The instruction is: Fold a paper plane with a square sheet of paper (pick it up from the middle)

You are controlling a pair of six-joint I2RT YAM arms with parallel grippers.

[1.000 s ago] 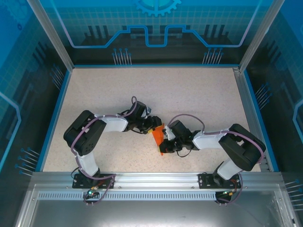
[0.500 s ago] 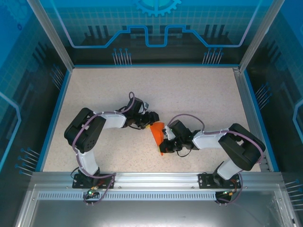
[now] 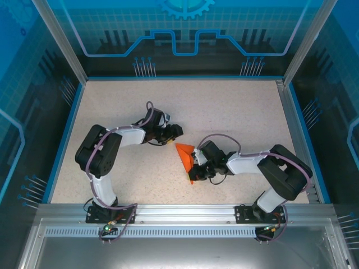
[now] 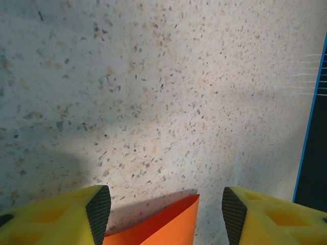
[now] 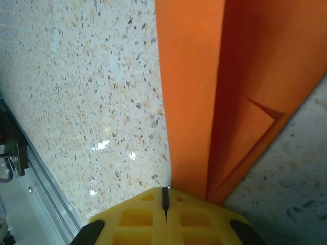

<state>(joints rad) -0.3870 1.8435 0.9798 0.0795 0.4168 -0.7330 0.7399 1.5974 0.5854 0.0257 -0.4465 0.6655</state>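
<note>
The orange sheet of paper (image 3: 185,154) lies mid-table, folded into a pointed, plane-like wedge with a long crease (image 5: 217,102). My right gripper (image 3: 194,168) is shut, and its yellow fingertips (image 5: 164,196) sit over the wedge's near end. I cannot tell whether paper is pinched between them. My left gripper (image 3: 177,131) is open and stands up and to the left of the paper, apart from it. A raised corner of the paper (image 4: 171,224) shows low between the left gripper's fingers (image 4: 98,209), touching neither and casting a shadow on the table.
The speckled table (image 3: 235,112) has blue rails along its left (image 3: 63,140) and right (image 3: 297,134) sides. An aluminium frame (image 3: 185,212) runs along the near edge by the arm bases. Open surface lies behind both grippers.
My left gripper has drawn back up and to the left, off the paper. The paper's upper corner now shows uncovered. The right gripper has stayed put.
</note>
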